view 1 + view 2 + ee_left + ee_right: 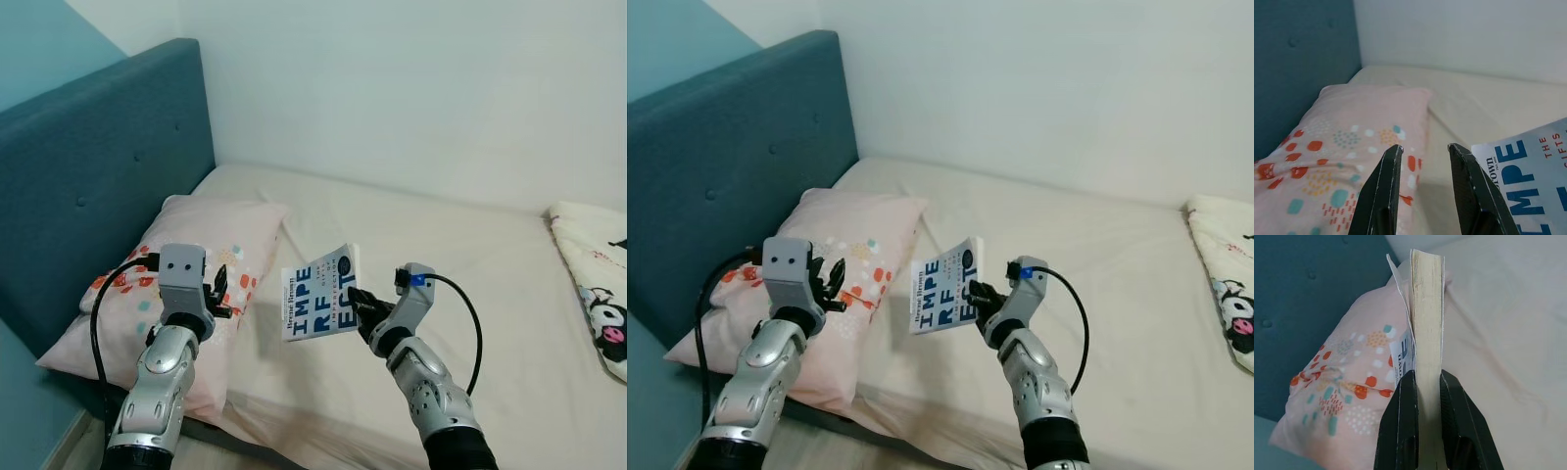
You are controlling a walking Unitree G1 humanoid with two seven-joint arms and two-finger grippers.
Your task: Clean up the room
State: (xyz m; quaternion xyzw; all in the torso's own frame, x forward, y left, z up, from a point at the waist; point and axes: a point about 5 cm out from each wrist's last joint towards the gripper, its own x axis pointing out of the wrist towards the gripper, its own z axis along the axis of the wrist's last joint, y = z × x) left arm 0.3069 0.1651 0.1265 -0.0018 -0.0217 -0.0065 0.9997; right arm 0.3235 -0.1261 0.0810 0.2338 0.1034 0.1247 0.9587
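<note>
A light blue paperback book (320, 293) with large dark letters hangs in the air above the bed, held upright. My right gripper (359, 304) is shut on its lower right edge; in the right wrist view the two black fingers (1403, 421) clamp the cream page block (1426, 318). My left gripper (219, 291) is raised over the pink patterned pillow (167, 284), to the left of the book, open with nothing between its fingers (1383, 191). A corner of the book (1528, 181) shows beside them.
The cream bed sheet (441, 274) stretches to the white wall. A teal padded headboard (88, 176) stands on the left. A white blanket with a cartoon print (598, 284) lies at the right edge. The bed's near edge (284, 431) runs below my arms.
</note>
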